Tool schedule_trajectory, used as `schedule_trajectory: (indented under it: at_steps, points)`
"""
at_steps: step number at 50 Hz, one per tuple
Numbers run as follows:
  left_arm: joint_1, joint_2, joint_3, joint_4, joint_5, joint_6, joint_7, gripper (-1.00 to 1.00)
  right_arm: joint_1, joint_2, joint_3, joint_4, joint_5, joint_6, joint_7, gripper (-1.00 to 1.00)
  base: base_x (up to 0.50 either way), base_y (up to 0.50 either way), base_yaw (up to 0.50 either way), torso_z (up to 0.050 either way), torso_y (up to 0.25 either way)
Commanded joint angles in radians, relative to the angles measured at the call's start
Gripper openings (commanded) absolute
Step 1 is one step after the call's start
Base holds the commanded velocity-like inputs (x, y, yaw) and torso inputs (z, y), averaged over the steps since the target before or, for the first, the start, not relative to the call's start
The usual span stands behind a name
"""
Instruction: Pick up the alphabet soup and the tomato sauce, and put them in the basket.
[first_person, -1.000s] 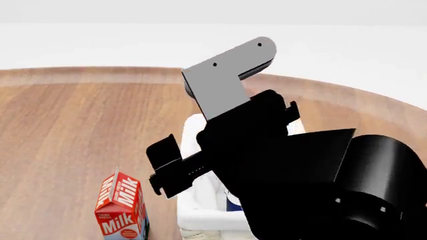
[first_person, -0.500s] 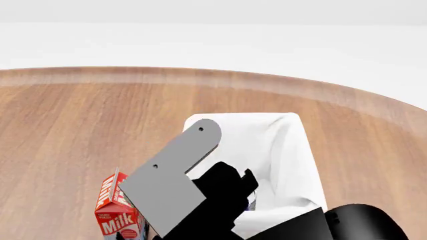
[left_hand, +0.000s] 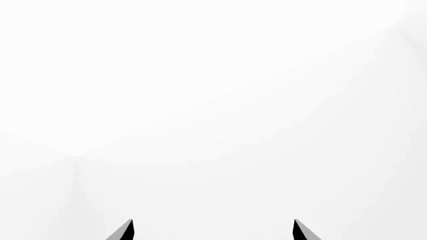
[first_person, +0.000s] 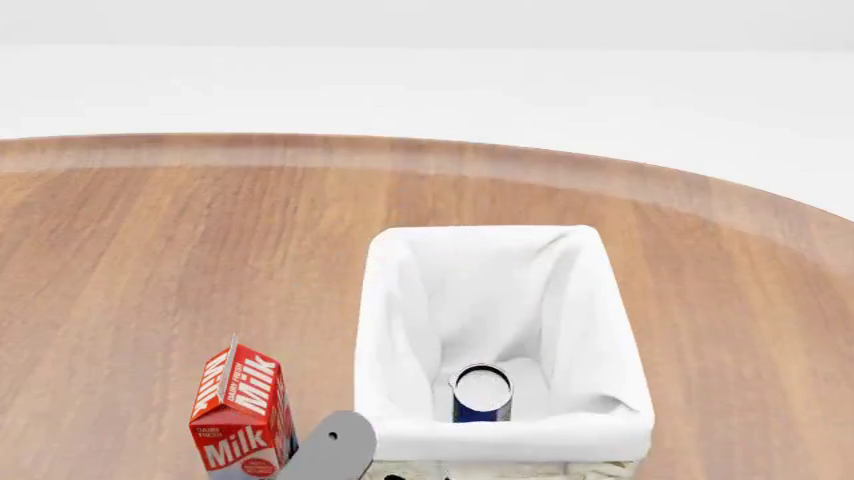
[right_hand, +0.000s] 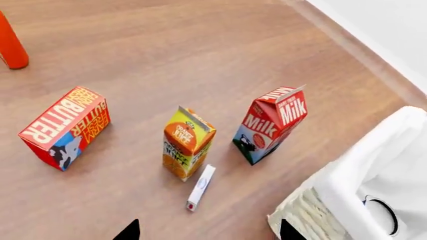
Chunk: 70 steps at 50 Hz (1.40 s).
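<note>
Down at six o'clock of the head view we find the alphabet soup (first_person: 481, 393) upright inside the cloth-lined wicker basket (first_person: 387, 300), only its silvery top and blue side showing. We cannot see the tomato sauce. Both our grippers show only spread black tips, holding nothing. Round wooden table (first_person: 160, 250), pale walls; milk carton (first_person: 243, 410) at seven o'clock.

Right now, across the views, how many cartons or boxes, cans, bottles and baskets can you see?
Cartons or boxes: 3, namely milk, juice, butter.
Cans: 1, the soup, upright in the basket.
Bottles: 1, orange.
Baskets: 1.
Small white stick: 1.
Total: 7.
</note>
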<state>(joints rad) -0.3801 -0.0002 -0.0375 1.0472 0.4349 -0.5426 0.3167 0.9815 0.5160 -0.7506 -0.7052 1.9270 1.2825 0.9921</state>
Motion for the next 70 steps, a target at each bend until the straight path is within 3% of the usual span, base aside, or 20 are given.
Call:
schedule_trajectory:
  at_steps: [1,19,20,32,37,45,50,53,60,65,70]
  points:
    - [-0.004,0.0,-0.001,0.0,0.002,-0.001,0.003,1.0,-0.046,0.01,-0.052,-0.041,0.013,0.0,0.032,1.0,0.0,0.0,0.0,0.0,0.0]
    - [0.013,0.0,-0.004,0.0,-0.004,0.013,-0.005,1.0,-0.172,0.01,-0.117,-0.083,-0.077,-0.003,0.053,1.0,0.0,0.0,0.0,0.0,0.0]
    - [0.015,0.0,-0.004,0.0,-0.004,0.014,-0.005,1.0,-0.136,0.009,-0.134,-0.08,-0.016,-0.019,0.095,1.0,0.0,0.0,0.0,0.0,0.0]
    - [0.014,0.0,-0.002,0.0,-0.003,0.012,-0.005,1.0,-0.164,-0.002,-0.164,-0.102,-0.029,-0.026,0.107,1.0,0.0,0.0,0.0,0.0,0.0]
    - [-0.003,0.0,0.006,0.0,0.006,-0.002,0.001,1.0,-0.232,-0.022,-0.188,-0.111,-0.138,0.003,0.061,1.0,0.0,0.0,0.0,0.0,0.0]
    - [0.001,0.0,0.0,0.0,0.0,0.003,-0.001,1.0,-0.218,-0.051,-0.225,-0.104,-0.121,0.0,0.098,1.0,0.0,0.0,0.0,0.0,0.0]
    - [0.007,0.0,-0.006,0.0,-0.003,0.009,0.0,1.0,-0.283,-0.054,-0.226,-0.102,-0.263,0.02,-0.001,1.0,0.0,0.0,0.0,0.0,0.0]
    - [0.003,0.0,-0.008,0.0,-0.003,0.007,0.002,1.0,-0.257,-0.065,-0.237,-0.097,-0.206,0.01,0.043,1.0,0.0,0.0,0.0,0.0,0.0]
    - [0.01,0.0,-0.005,0.0,-0.005,0.011,-0.002,1.0,-0.296,-0.069,-0.247,-0.091,-0.311,0.016,-0.03,1.0,0.0,0.0,0.0,0.0,0.0]
    - [0.009,0.0,-0.009,0.0,-0.006,0.012,0.0,1.0,-0.266,-0.083,-0.254,-0.073,-0.271,0.008,-0.005,1.0,0.0,0.0,0.0,0.0,0.0]
    - [0.014,0.0,-0.004,0.0,-0.006,0.015,-0.005,1.0,-0.305,-0.087,-0.278,-0.075,-0.374,0.015,-0.064,1.0,0.0,0.0,0.0,0.0,0.0]
